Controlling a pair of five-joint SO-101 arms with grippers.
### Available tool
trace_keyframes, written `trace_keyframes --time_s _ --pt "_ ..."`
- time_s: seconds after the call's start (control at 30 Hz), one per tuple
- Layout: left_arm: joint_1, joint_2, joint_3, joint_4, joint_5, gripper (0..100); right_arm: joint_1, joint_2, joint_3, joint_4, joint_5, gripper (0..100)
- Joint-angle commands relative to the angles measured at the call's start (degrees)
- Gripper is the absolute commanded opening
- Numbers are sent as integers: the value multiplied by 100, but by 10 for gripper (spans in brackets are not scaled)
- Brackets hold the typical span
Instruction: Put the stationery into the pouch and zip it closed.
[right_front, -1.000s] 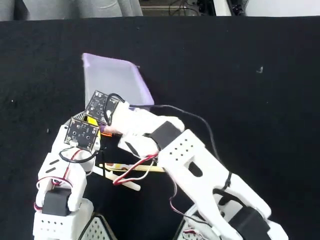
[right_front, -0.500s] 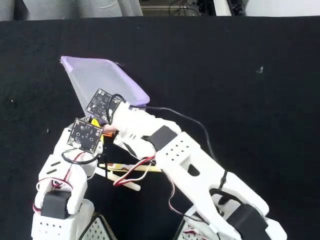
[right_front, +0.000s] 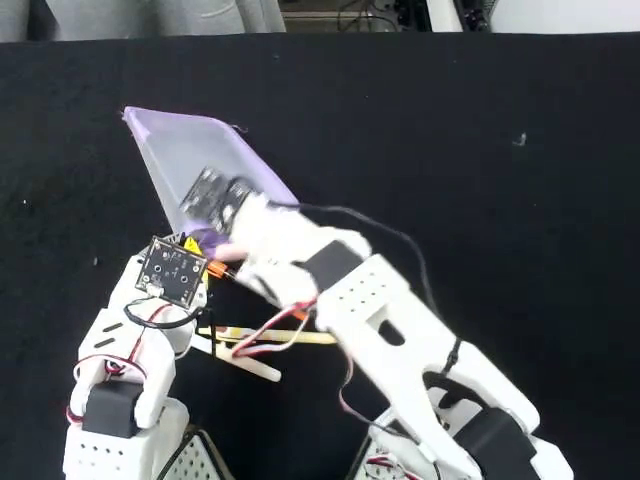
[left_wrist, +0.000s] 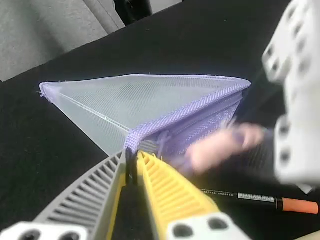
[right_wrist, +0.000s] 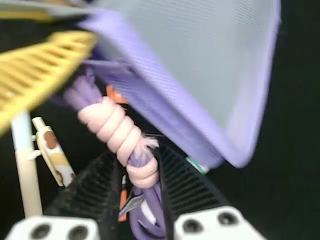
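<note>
The translucent purple pouch (right_front: 185, 150) lies tilted on the black table, its near corner lifted. My left gripper (left_wrist: 131, 152) is shut on the pouch's purple edge (left_wrist: 175, 117). My right gripper (right_wrist: 139, 162) is shut on the pink and purple zipper cord (right_wrist: 112, 125), right beside the left gripper's yellow finger (right_wrist: 45, 62). In the high view both wrists meet at the pouch's near corner (right_front: 205, 240). Outside the pouch lie a black marker with an orange cap (left_wrist: 260, 201), a yellowish pen (right_front: 290, 338) and a cream pen (right_front: 255, 365).
Black cloth covers the whole table (right_front: 480, 180), with wide open room to the right and behind the pouch. The right arm's white body (right_front: 400, 340) stretches over the pens. Cables loop above the stationery (right_front: 260, 345).
The pouch swung left, its far corner shifting toward the table's left side. The right gripper has then closed on the cord. The left arm barely shifted.
</note>
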Motion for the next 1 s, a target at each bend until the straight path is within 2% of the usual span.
trace_keyframes --time_s 0.0,0.23,0.4,0.53,0.6,0.73,0.83,0.97 --pt "-101 -18 -330 -35 18 29 396 -92 -637 466 273 11" --pt "-567 -18 -321 -220 18 29 967 -92 -1288 1371 695 11" --pt "-567 -18 -321 -220 18 29 1600 -92 -1525 1477 809 11" --pt "-576 -18 -321 -211 18 29 1767 -48 -1534 1468 976 11" --pt "-567 -18 -321 -202 18 29 1670 -40 -1499 1415 958 11" --pt "-532 -18 -330 -185 26 29 1011 -31 -1182 1152 589 14" --pt "-523 -18 -330 -185 26 29 571 -31 -673 413 369 15" --pt "-523 -18 -338 -185 26 29 422 -31 -92 -642 255 15"
